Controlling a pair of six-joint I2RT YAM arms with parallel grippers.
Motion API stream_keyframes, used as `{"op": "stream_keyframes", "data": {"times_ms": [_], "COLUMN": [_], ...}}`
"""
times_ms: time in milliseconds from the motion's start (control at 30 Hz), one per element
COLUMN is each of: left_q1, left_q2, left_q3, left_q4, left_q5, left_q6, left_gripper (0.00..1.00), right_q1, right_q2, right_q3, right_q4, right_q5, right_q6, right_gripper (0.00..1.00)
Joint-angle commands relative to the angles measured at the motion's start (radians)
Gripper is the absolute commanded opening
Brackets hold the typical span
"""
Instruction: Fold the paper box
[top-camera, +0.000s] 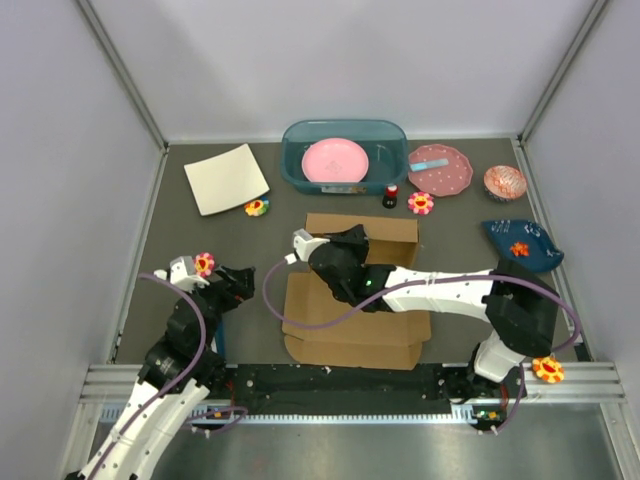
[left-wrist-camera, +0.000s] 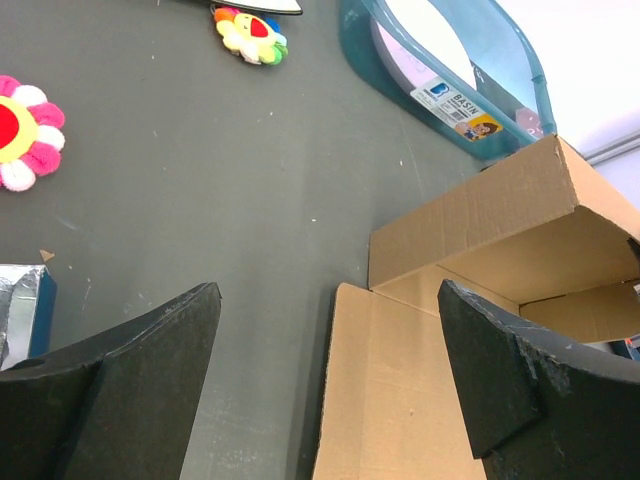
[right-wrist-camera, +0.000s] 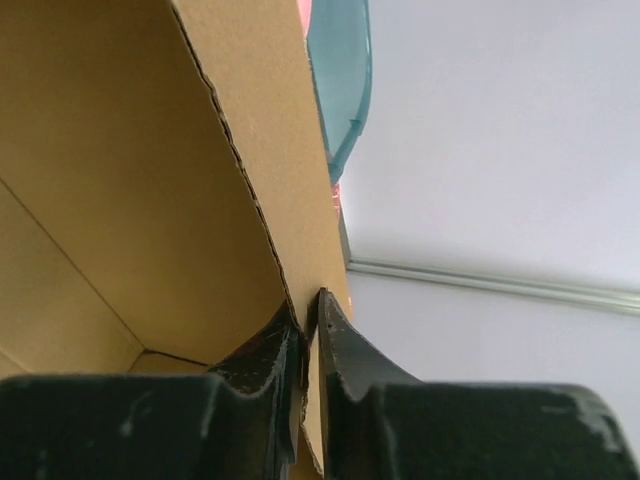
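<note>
Top external shows grey table (top-camera: 200, 240), white walls (top-camera: 60, 150); right tool (right-wrist-camera: 307, 300) pinches paper box (top-camera: 350, 340), left tool (left-wrist-camera: 328, 290) spread.

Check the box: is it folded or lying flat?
Partly folded. The box: far wall upright, near flaps flat; right hand pinches a panel edge.
</note>
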Motion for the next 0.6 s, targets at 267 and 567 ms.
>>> {"op": "stream_keyframes", "data": {"times_ms": [267, 567], "left_q1": [-0.001, -0.001], "left_q2": [-0.008, 0.079], "left_q3": [0.062, 0.258], "left_q4": [0.021, 0.084], "left_q5": [-0.038, -0.08], "left_q6": [0.016, 0.109], "left_gripper": [0.95, 0.95], "right_q1": [-0.009, -0.161], "right_q2": [-0.118, -0.077], "right_q3": [0.094, 0.513], "right_q4": [-0.021, -0.687], "right_q5": [0.067, -0.032], "right_q6": [0.044, 0.588], "right_gripper": [0.0, 0.0]}}
